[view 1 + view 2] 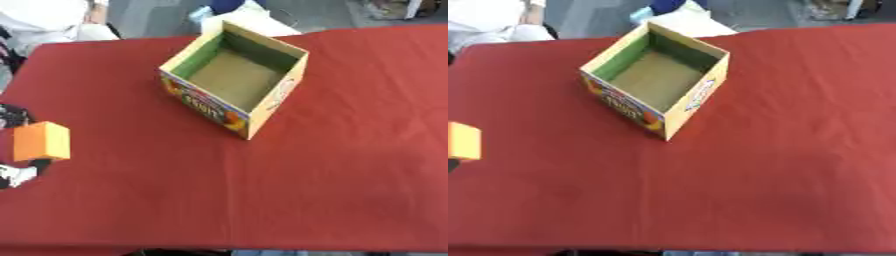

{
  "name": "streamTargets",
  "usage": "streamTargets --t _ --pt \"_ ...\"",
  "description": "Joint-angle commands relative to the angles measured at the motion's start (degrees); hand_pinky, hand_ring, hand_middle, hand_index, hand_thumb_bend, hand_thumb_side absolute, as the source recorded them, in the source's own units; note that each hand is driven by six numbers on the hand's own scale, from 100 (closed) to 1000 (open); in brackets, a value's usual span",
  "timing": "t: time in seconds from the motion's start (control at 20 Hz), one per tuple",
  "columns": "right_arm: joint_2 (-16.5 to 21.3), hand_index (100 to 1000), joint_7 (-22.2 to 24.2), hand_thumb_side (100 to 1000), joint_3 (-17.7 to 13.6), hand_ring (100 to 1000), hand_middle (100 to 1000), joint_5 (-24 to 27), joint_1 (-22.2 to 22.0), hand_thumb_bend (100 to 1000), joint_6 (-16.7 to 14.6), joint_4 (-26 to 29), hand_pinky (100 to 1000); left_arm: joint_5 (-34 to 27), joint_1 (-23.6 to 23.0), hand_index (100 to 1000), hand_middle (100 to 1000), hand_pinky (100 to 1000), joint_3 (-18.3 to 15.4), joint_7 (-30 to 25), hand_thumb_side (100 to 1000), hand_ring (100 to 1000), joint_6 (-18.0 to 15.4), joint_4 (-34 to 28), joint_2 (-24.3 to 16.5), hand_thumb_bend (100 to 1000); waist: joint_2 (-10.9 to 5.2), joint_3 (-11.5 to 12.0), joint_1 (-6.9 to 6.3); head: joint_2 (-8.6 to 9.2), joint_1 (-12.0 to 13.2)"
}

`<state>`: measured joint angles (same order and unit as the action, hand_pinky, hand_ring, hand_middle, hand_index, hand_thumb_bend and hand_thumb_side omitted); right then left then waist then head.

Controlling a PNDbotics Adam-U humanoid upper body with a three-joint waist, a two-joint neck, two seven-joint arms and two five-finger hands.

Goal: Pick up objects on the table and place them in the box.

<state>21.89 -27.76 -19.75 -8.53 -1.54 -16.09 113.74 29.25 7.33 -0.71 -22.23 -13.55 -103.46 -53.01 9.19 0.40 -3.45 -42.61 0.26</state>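
left hand (12, 172) mostly cut off at frame edge behind orange block (41, 141), box (203, 107) print blurred

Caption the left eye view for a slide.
Left hand holds an orange block at the red table's edge; open box waits empty.

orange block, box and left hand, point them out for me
orange block (40, 141), left eye view, its front face
box (210, 107), left eye view, printed front wall
left hand (16, 175), left eye view, pale part under the block
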Motion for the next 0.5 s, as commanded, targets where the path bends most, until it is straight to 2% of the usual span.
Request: streamTargets --t 0.05,0.5 --pt "1.2 727 0.0 869 -0.3 764 556 0.3 0.5 100 -0.1 0.9 625 -2.8 3.7 653 589 745 0.7 -1.4 254 729 -0.4 -0.8 -2.6 100 -0.51 -0.2 -0.01 0.89 -1.1" --pt "1.0 726 0.6 869 0.0 763 554 0.8 1.0 100 0.0 0.9 625 -9.8 19.3 636 565 718 5.4 -9.3 245 698 -0.5 6.0 1.7 100 -0.17 -1.3 0.03 1.10 -1.3"
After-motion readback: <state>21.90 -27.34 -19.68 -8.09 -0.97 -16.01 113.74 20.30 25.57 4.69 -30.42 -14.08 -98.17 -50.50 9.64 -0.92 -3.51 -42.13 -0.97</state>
